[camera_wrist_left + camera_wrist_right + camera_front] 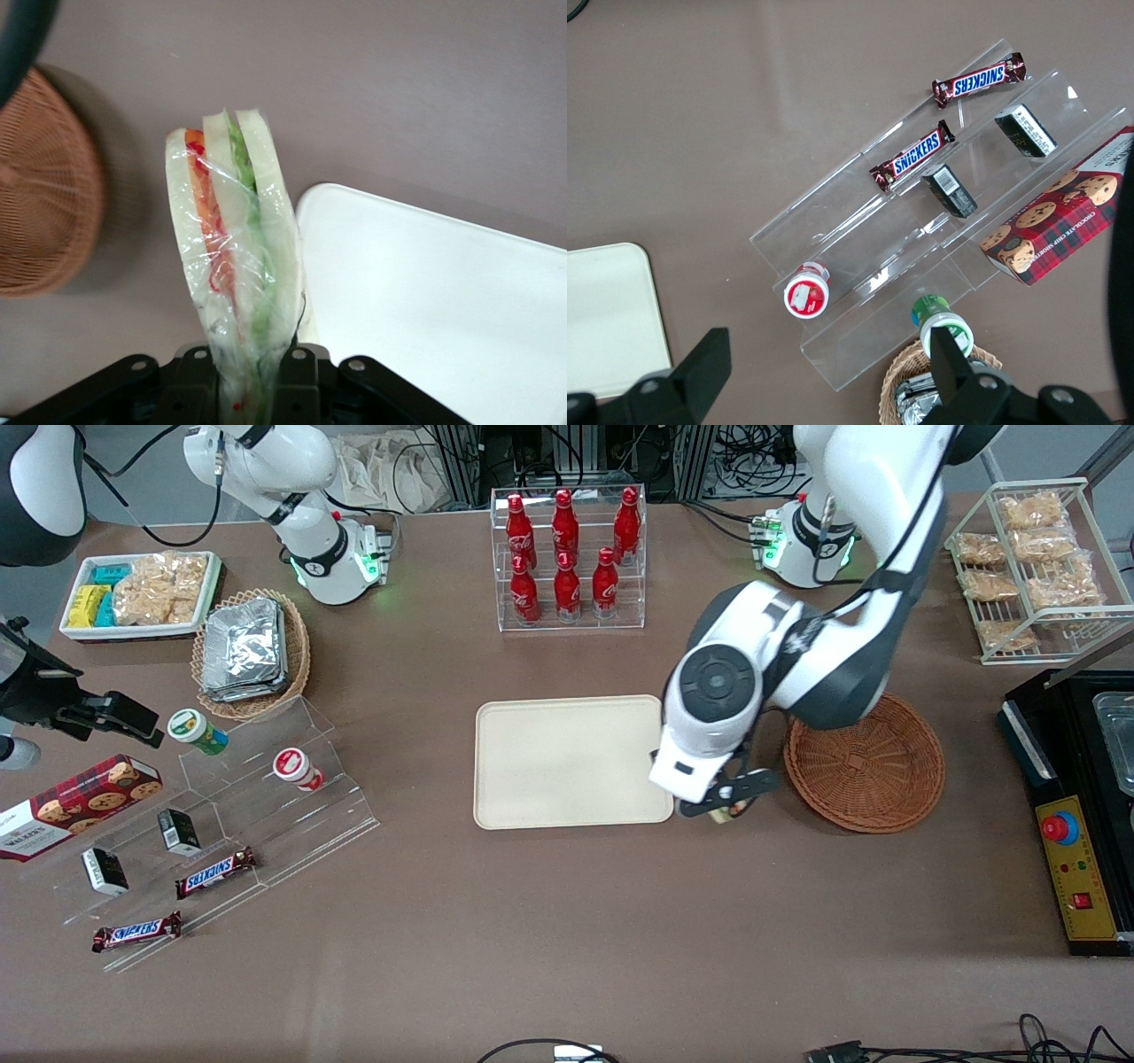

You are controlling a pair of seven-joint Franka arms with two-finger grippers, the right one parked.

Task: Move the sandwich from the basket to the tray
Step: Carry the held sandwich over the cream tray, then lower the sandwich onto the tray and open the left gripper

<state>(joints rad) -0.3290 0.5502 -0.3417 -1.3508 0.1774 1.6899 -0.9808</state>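
Here, held above the table in the gap between tray and basket: the gripper, fingers clamped narrowly on the sandwich. Pinched at one end of the wedge, the rest sticking out clear of the black fingers. Wrapped in clear film; white bread slices on edge, orange-pink filling along one side, green along the other.

Just beside the tray's corner nearest the working arm's end of the table, and not over the tray surface as far as the front view shows. From the wrist camera, one rounded corner of the tray right next to the sandwich, part of the basket farther off with bare table between. In the front view, only a small pale scrap of the sandwich showing under the arm's white wrist housing.

Tray flat on the brown table, cream-beige, nothing on it. Basket beside the tray, toward the working arm's end, round and reddish-brown, holding nothing visible.

Farther from the front camera than the tray: a clear rack of red bottles. Toward the parked arm's end from the tray: a clear stepped stand with Snickers bars, and a lighter wicker basket of foil packets.
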